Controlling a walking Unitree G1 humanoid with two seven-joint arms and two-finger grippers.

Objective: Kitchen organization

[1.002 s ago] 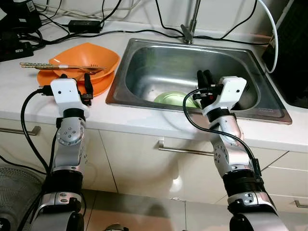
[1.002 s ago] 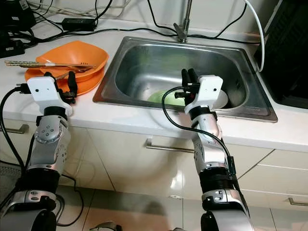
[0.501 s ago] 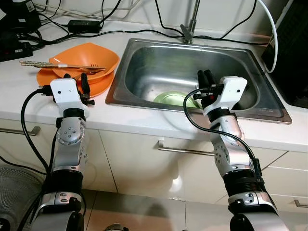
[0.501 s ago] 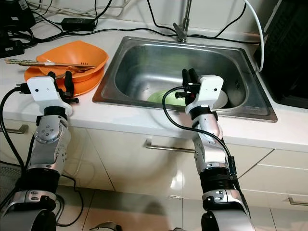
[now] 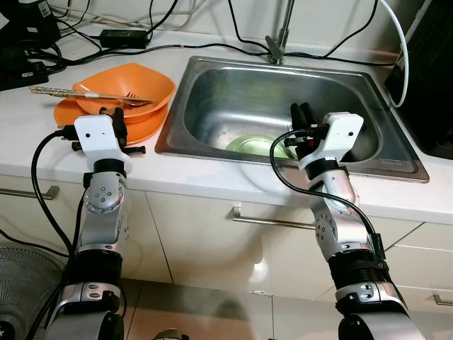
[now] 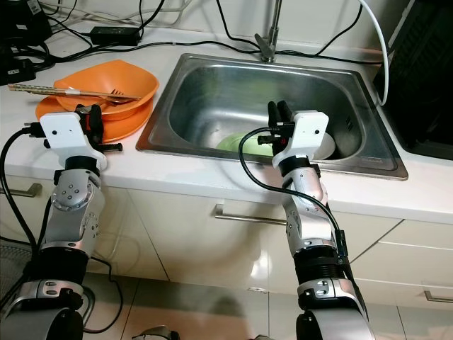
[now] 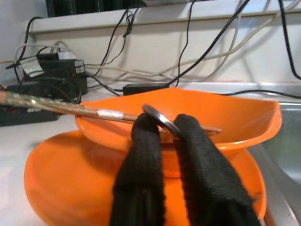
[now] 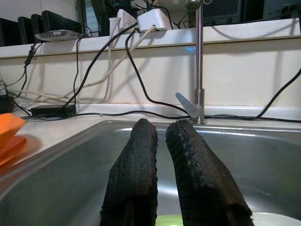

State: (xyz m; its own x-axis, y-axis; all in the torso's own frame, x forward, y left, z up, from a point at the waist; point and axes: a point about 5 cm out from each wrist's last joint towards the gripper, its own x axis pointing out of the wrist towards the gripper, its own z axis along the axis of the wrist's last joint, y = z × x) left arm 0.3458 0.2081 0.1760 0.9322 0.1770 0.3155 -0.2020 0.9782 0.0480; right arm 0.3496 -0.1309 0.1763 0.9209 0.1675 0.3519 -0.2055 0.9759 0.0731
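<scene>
An orange bowl (image 5: 127, 83) sits on an orange plate (image 5: 147, 126) on the white counter, left of the sink. Chopsticks (image 5: 64, 94) and a metal utensil (image 5: 136, 104) rest across the bowl. My left gripper (image 5: 115, 117) is at the bowl's near rim. In the left wrist view its fingertips (image 7: 146, 129) are closed around the looped end of the utensil's handle (image 7: 160, 123). My right gripper (image 5: 304, 113) hangs shut over the sink's near side, above a green plate (image 5: 253, 145) on the sink floor, and holds nothing (image 8: 160, 129).
The steel sink (image 5: 212, 78) has a faucet (image 5: 279, 39) at its back rim. A white dish (image 6: 327, 147) lies beside the green plate. Cables and a power adapter (image 5: 124, 37) run along the back of the counter. A black rack (image 5: 439, 78) stands at the right.
My left gripper has closed at the bowl's near rim. The right arm has stayed still.
</scene>
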